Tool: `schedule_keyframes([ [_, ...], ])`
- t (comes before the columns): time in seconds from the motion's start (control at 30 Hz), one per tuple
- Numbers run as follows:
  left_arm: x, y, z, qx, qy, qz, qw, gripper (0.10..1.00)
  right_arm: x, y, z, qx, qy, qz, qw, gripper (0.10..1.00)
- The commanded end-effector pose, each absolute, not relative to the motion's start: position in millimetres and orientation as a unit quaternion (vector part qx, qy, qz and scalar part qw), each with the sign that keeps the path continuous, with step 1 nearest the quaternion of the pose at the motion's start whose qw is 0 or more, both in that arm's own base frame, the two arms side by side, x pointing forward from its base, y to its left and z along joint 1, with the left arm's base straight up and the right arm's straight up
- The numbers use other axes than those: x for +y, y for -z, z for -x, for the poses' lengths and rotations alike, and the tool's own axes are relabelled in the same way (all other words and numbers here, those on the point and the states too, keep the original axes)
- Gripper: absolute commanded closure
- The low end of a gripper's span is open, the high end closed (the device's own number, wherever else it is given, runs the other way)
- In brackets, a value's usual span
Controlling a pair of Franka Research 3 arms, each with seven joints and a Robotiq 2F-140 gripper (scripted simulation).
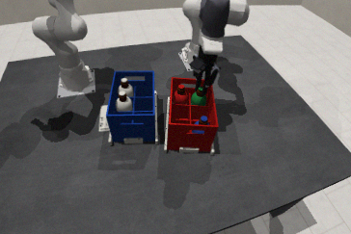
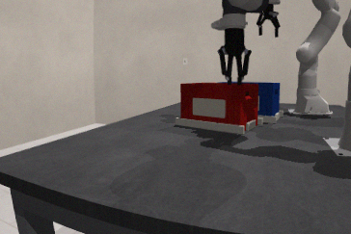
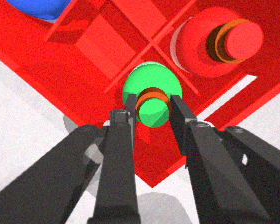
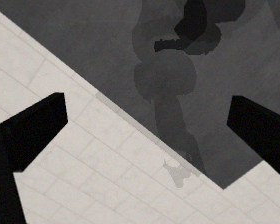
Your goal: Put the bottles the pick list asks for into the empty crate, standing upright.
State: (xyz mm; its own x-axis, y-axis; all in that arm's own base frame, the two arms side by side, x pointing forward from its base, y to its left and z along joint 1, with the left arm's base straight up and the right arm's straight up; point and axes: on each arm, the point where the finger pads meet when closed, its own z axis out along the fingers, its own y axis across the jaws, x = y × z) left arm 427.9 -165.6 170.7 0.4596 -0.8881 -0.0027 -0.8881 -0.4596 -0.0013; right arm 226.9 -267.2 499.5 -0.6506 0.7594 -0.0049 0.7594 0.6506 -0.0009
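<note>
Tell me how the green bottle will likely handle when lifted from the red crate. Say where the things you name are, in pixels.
The green bottle (image 1: 197, 99) (image 3: 148, 80) looks rigid, with a smooth round body, so it probably won't sag. The left claw (image 1: 204, 87) (image 2: 234, 82) (image 3: 152, 107) grips only its narrow top, so it may swing or pivot. The close crate (image 1: 191, 139) (image 2: 187, 96) (image 3: 41, 75) walls could catch its wider body.

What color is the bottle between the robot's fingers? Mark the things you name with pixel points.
Green (image 1: 198, 99) (image 3: 152, 82), with a brown-orange ring near its cap; the left wrist view shows it best.

— What is carrying the things?
— It is a dark grey table (image 1: 270, 163) (image 2: 145, 172) (image 4: 111, 60).
— And what lies directly on it?
— Two pale trays (image 1: 166, 134) (image 2: 207, 124), side by side, and one pale strip (image 1: 103, 119) beside the left-hand one in the top view.
</note>
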Motion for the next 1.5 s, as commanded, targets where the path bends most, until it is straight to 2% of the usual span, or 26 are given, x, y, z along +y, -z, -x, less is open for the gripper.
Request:
schedule_keyframes([
  [0.0,-166,-175,-428,0.520,0.000,0.854,0.000,0.999,-266,-499,-226,0.908,0.000,-0.420,0.000,0.098],
  [1.47,-166,-241,-428,0.520,0.000,0.854,0.000,0.999,-266,-499,-226,0.908,0.000,-0.420,0.000,0.098],
])
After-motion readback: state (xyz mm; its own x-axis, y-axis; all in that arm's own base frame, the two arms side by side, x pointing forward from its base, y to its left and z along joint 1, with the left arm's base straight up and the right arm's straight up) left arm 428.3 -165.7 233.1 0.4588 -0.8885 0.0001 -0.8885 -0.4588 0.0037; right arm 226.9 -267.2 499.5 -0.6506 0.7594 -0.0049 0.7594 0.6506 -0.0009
